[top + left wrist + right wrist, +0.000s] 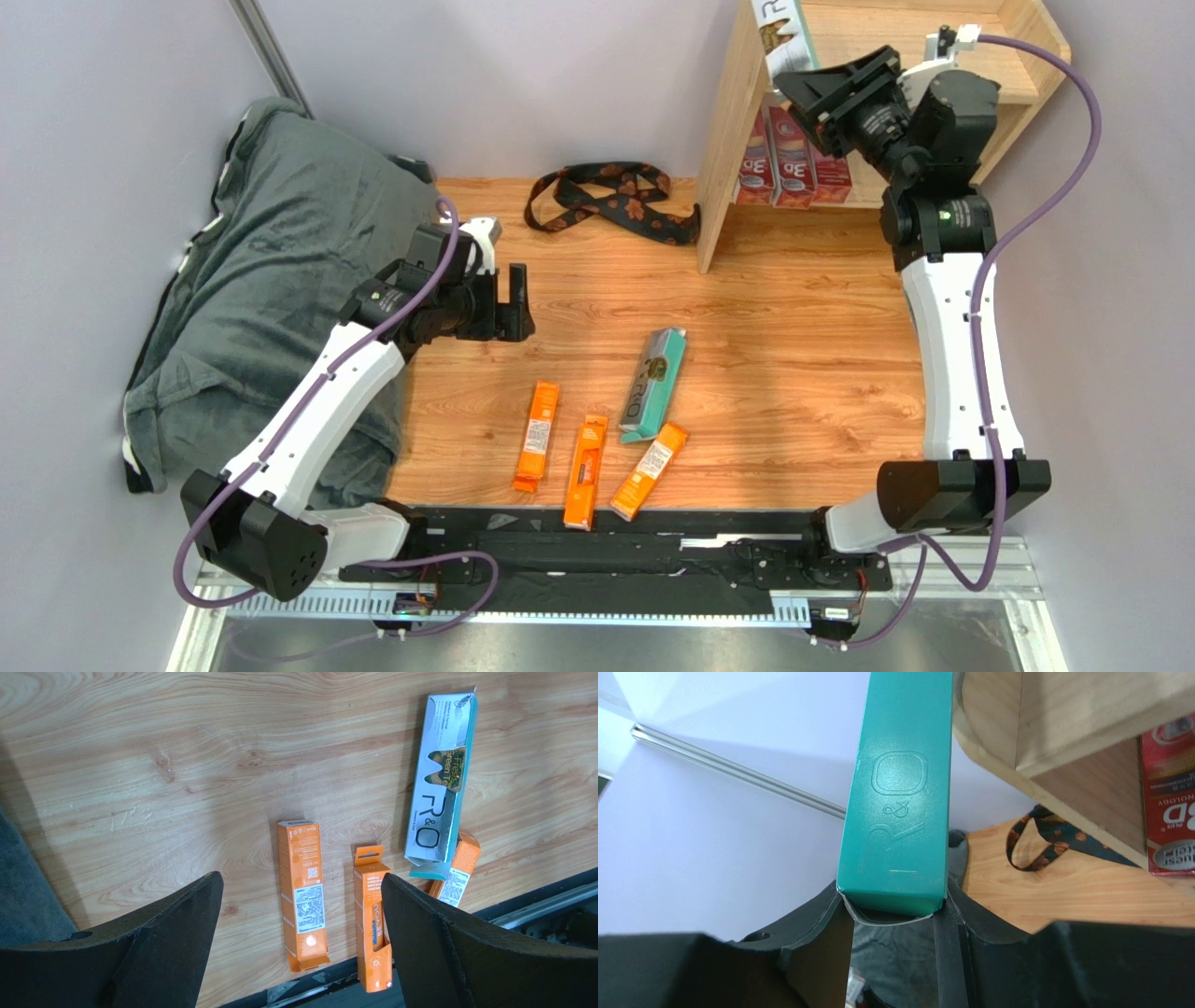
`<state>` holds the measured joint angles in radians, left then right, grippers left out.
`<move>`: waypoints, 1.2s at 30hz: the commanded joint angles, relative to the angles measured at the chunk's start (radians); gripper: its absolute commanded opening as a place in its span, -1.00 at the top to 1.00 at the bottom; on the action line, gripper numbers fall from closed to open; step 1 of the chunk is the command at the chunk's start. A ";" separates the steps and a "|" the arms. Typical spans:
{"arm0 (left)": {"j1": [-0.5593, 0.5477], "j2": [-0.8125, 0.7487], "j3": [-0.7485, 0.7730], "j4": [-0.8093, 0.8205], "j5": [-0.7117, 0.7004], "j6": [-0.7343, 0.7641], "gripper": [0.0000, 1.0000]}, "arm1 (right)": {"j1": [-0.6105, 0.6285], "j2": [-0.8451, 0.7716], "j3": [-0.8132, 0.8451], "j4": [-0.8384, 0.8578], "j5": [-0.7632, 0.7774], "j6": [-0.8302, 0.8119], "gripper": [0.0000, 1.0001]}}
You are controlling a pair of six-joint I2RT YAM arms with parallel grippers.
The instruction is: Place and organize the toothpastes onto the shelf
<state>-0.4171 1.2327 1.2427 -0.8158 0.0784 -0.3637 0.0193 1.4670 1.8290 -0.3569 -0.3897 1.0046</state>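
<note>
My right gripper is shut on the lower end of a teal toothpaste box marked "R&O". It holds the box upright beside the left side panel of the wooden shelf, near its top. Three dark red boxes stand on the lower tier; one shows in the right wrist view. A silver-white box and three orange boxes lie on the table. My left gripper is open and empty, hovering above the table left of them.
A black-and-brown strap lies left of the shelf's foot. A grey cloth covers the table's left side. A black rail runs along the near edge, just below the orange boxes. Walls close in behind and to the right.
</note>
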 commanded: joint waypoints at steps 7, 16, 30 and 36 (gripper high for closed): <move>0.000 -0.007 -0.032 0.043 0.011 0.020 -0.85 | -0.093 0.093 0.084 0.213 -0.107 0.193 0.52; 0.000 -0.012 -0.052 0.043 0.009 0.017 -0.85 | -0.093 0.194 0.119 0.205 -0.115 0.273 0.52; 0.000 -0.039 -0.103 0.056 0.018 0.012 -0.85 | -0.093 0.274 0.119 0.180 -0.201 0.307 0.17; 0.000 -0.048 -0.126 0.063 0.015 0.016 -0.85 | -0.093 0.233 0.059 0.174 -0.216 0.269 -0.31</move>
<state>-0.4171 1.2175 1.1259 -0.7822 0.0818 -0.3603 -0.0792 1.7416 1.9133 -0.1978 -0.5484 1.2869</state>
